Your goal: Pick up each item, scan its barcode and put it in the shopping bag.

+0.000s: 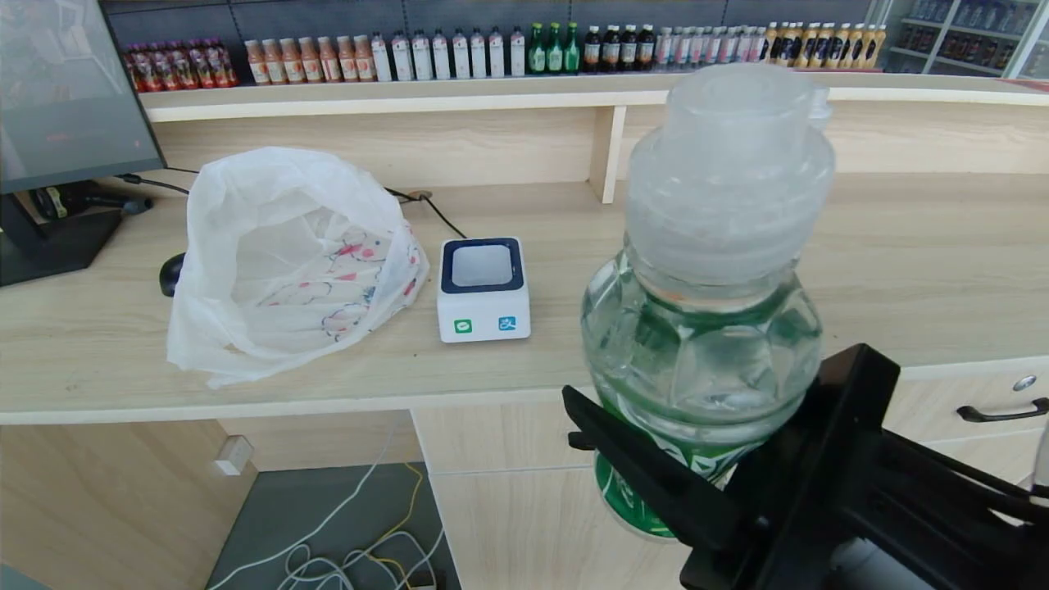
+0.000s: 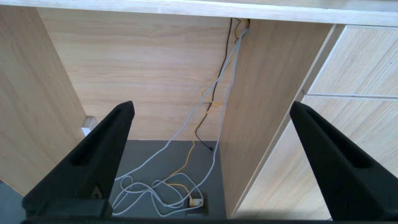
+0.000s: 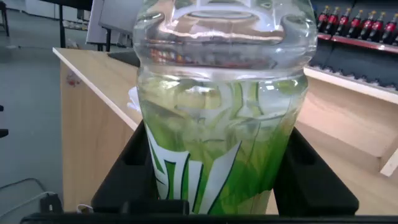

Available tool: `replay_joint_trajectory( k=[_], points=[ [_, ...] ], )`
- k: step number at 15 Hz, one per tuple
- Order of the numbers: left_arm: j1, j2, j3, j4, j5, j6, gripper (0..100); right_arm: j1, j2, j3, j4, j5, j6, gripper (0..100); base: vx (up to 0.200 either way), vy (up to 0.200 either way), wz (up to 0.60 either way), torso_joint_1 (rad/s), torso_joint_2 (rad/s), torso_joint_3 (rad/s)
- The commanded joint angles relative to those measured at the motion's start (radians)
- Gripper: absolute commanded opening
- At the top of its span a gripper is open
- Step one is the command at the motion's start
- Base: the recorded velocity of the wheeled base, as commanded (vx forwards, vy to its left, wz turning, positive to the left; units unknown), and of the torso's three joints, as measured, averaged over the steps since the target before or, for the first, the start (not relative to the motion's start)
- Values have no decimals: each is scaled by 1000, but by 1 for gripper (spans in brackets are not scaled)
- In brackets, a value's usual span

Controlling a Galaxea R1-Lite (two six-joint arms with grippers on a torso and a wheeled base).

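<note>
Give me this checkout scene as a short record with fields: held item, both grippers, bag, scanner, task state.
Held item: clear plastic bottle with a green label, upright
Right gripper: fingers shut on the bottle's labelled lower part
Left gripper: fingers open, holding nothing, facing the open wooden cabinet bay
Bag: white plastic shopping bag, mouth open, lying on the light wooden counter
Scanner: white box scanner with a dark blue-framed window, on the counter just right of the bag
Task state: bottle not yet in the bag
</note>
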Motion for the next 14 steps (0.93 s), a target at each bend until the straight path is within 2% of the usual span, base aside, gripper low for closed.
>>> replay_joint_trajectory(
  k=[1,4,5,8,10,14],
  points=[
    [0,0,0,0,0,0,100,-33,65,-23,-1,-5,79,0,0,0,0,0,0,0],
    [0,0,0,0,0,0,100,-113,99,-21,-1,-1,215,0,0,0,0,0,0,0],
    [0,0,0,0,0,0,100,-182,122,-26,-1,-2,312,0,0,0,0,0,0,0],
    [0,0,0,0,0,0,100,-282,186,-47,-1,1,389,0,0,0,0,0,0,0],
    [0,0,0,0,0,0,100,-314,200,-77,-1,-1,436,0,0,0,0,0,0,0],
    [0,0,0,0,0,0,100,-380,223,-164,-1,-5,445,0,0,0,0,0,0,0]
  ],
)
